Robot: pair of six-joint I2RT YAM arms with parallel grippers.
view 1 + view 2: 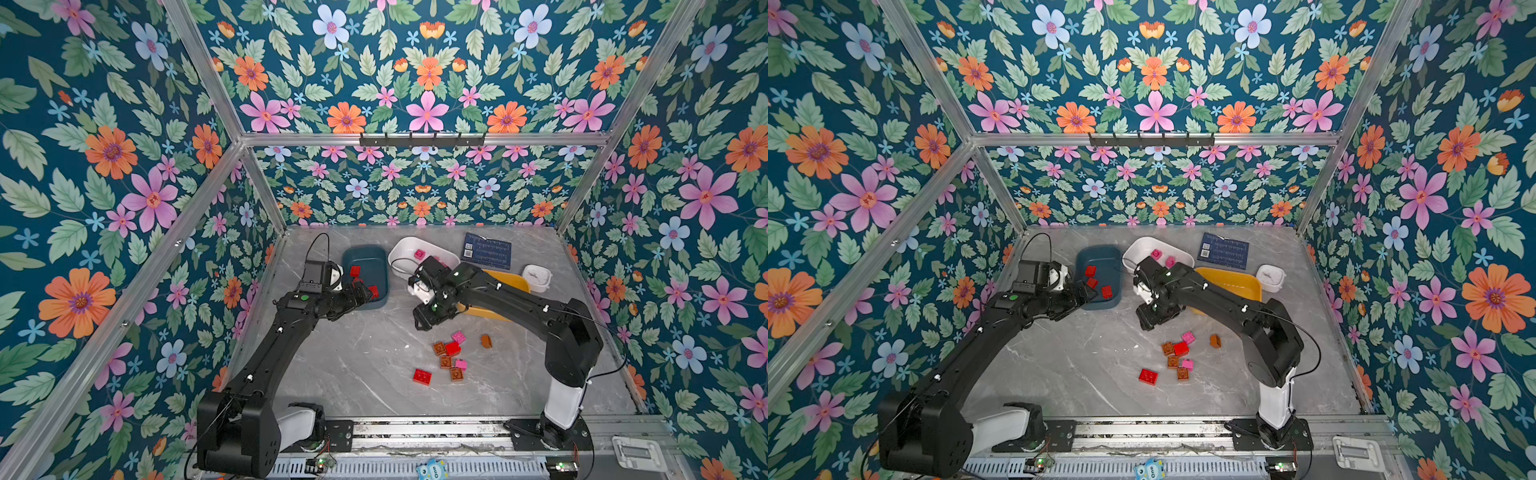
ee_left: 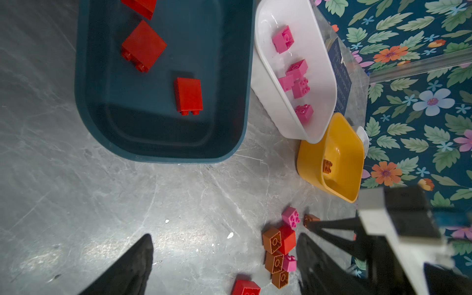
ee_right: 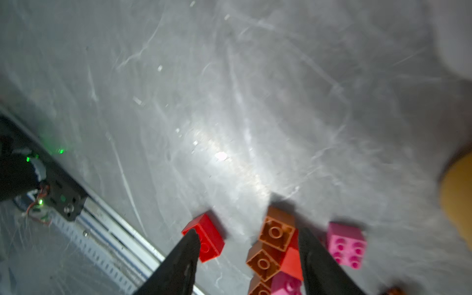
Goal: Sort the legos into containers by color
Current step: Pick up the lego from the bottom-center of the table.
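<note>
Right gripper (image 3: 247, 231): jaws apart, empty, hanging low over the loose bricks, seemingly lining up a pick.

Lone red studded plastic brick (image 1: 422, 376): closest to the tabletop's near edge, clear on all sides. Probably the easiest grasp.

Cluster of brown-orange, red and pink bricks (image 1: 453, 348): touching one another, the brown ones with hollow undersides showing. Straddle one brick only, jaws on its flat sides, or neighbours may be dragged along.

Single brown-orange brick (image 1: 486, 341): apart from the cluster, toward the right edge. A clean pick for the yellow bin.

Yellow oblong plastic bin (image 2: 309, 163): one brown-orange brick inside.

Dark teal oblong plastic bin (image 1: 363, 248): three red bricks. Left gripper (image 2: 224, 237) at its near end, jaws wide apart, empty.

White oblong plastic bin (image 1: 405, 243): by the far edge, pink bricks only.
</note>
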